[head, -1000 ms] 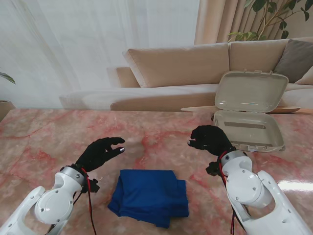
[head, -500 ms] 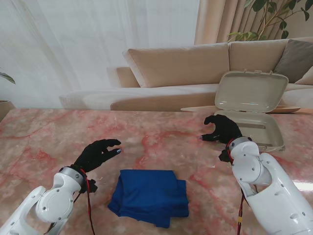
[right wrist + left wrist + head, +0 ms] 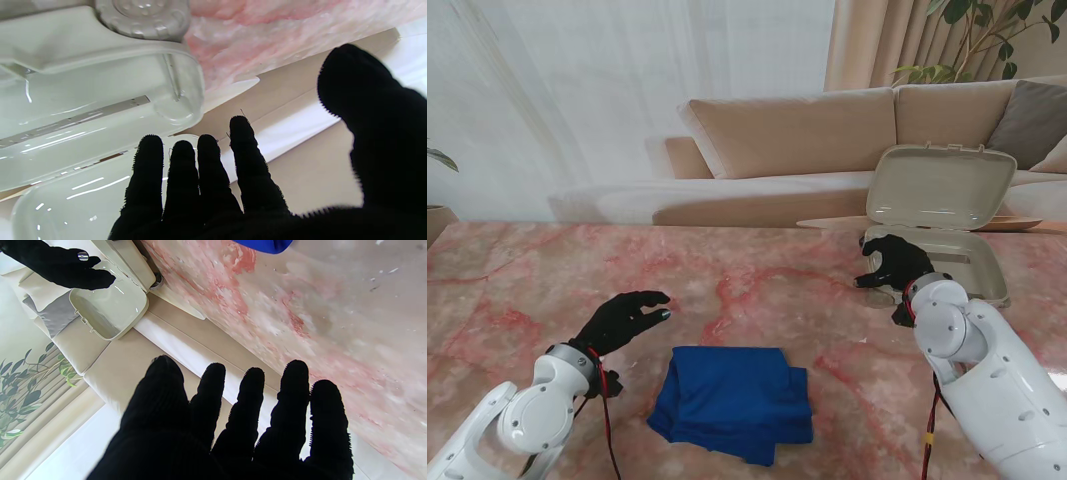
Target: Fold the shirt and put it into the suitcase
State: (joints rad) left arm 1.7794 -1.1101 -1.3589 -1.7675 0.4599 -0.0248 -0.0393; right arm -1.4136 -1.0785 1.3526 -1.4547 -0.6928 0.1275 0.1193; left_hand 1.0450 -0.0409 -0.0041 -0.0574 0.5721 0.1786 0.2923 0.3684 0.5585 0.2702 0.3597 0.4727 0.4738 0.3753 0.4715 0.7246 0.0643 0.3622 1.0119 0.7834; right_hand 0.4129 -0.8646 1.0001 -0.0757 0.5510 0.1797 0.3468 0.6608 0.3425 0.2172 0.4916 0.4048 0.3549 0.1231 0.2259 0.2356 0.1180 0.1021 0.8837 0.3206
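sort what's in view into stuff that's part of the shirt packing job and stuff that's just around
Part of the job:
- blue shirt, folded, on the table
- suitcase, lid open
- left hand, open
- right hand, open, at the suitcase's left edge

Just around:
- sofa
- curtains
- plant

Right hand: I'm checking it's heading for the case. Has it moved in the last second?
Yes. The right hand has moved farther from me and rightward, from the bare table to the open suitcase's near-left corner.
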